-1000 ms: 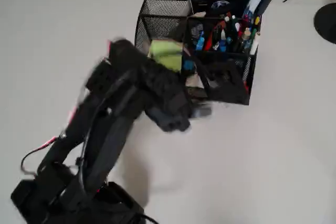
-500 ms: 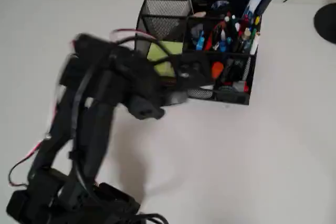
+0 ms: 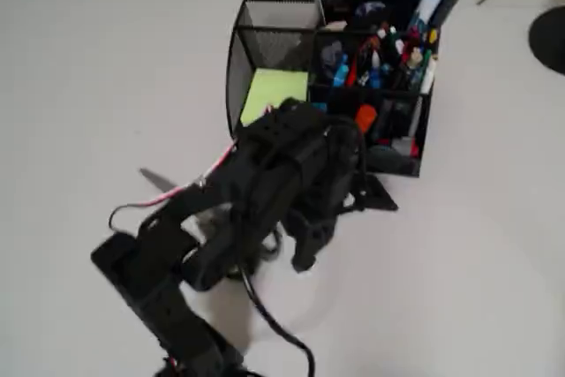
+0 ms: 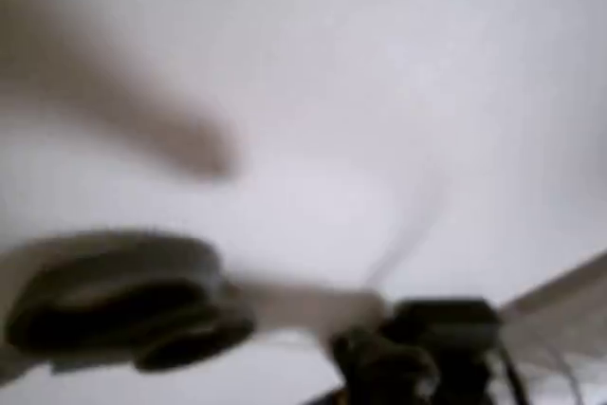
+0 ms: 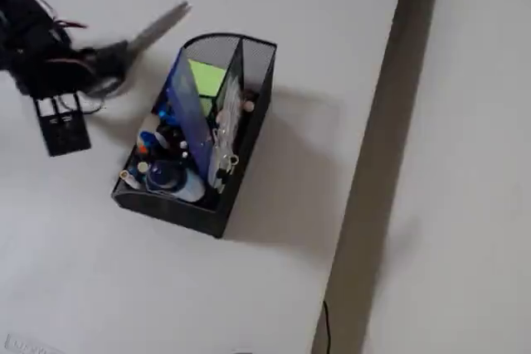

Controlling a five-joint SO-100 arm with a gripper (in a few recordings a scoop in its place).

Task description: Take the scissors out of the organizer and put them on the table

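Jaws (image 5: 98, 72) look clamped on the scissors (image 5: 149, 32) near the handle end, though blur keeps the grip from being sharp. One pair of scissors, out of the organizer (image 3: 375, 134): fixed view shows silver blades slanting up-right from the arm, just left of the caddy; overhead view shows a blade tip (image 3: 157, 180) poking out left of the arm, over the tabletop (image 3: 459, 262). Can't tell if the blades touch the surface. Wrist view is blurry: dark handle loops (image 4: 123, 315) low left over white surface. Tabletop is plain off-white, smooth; fixed view shows its dark edge w/ pale floor or wall beyond. One black mesh organizer, one lime-green pad (image 3: 275, 93), several coloured pens (image 3: 380, 64); too many and too small to count.
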